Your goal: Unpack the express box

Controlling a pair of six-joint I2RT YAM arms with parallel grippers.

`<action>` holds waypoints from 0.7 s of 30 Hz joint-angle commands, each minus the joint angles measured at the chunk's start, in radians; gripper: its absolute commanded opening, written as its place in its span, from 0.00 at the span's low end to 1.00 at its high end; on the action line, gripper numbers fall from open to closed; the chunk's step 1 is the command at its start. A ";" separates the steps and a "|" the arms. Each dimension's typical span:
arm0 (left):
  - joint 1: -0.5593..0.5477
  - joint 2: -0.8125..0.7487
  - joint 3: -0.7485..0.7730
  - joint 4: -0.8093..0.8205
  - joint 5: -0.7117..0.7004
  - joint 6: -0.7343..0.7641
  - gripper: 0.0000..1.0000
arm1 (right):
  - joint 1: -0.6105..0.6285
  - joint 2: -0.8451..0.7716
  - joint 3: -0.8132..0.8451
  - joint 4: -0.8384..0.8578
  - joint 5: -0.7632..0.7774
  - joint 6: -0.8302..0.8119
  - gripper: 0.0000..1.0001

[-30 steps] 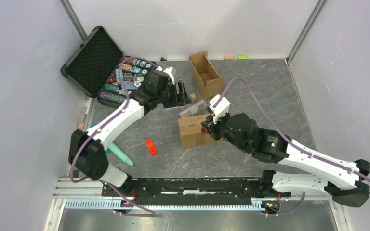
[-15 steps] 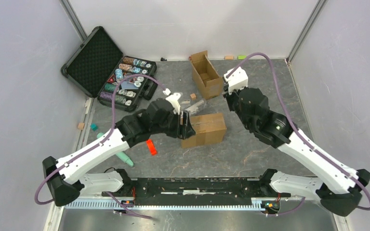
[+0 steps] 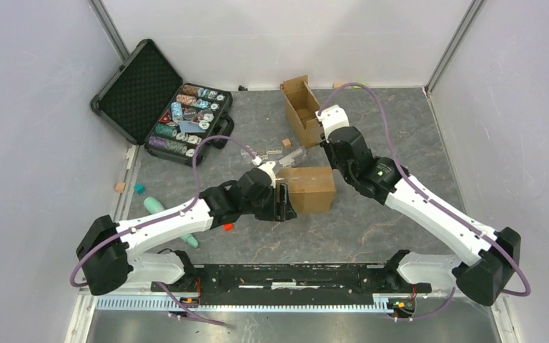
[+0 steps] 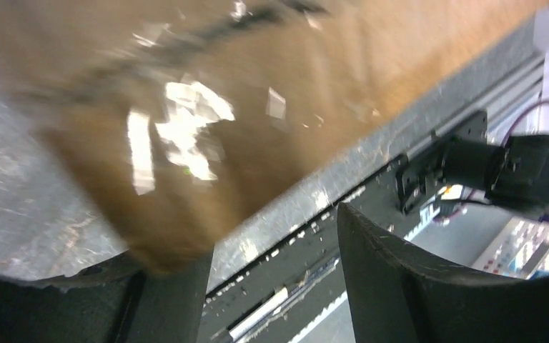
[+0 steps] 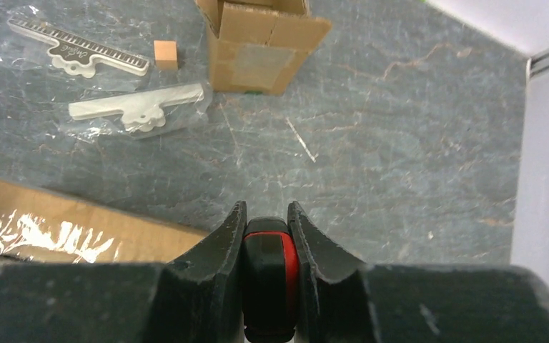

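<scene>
Brown cardboard express box (image 3: 307, 187) flat on table (image 3: 372, 229); left gripper (image 3: 284, 201) spread wide at its end (contact unclear), right gripper (image 5: 266, 214) clamped on red-black tool (image 5: 266, 257).

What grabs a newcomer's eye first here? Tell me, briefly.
The express box lies mid-table, the open left gripper at its near-left corner. The right gripper, beyond its far side, pinches a red-and-black object. An open poker chip case sits at the far left.
</scene>
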 commanded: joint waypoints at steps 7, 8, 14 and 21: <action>0.262 -0.089 -0.037 0.044 0.016 0.028 0.70 | 0.122 -0.154 -0.165 0.036 -0.140 0.336 0.00; 0.281 -0.090 -0.037 0.042 0.024 0.035 0.70 | 0.148 -0.152 -0.166 0.047 -0.141 0.356 0.00; 0.348 -0.128 -0.033 -0.005 0.042 0.059 0.70 | 0.226 -0.131 -0.164 0.046 -0.104 0.409 0.00; 0.357 -0.248 0.051 -0.205 0.039 0.140 0.70 | 0.225 -0.194 -0.130 -0.024 -0.072 0.325 0.00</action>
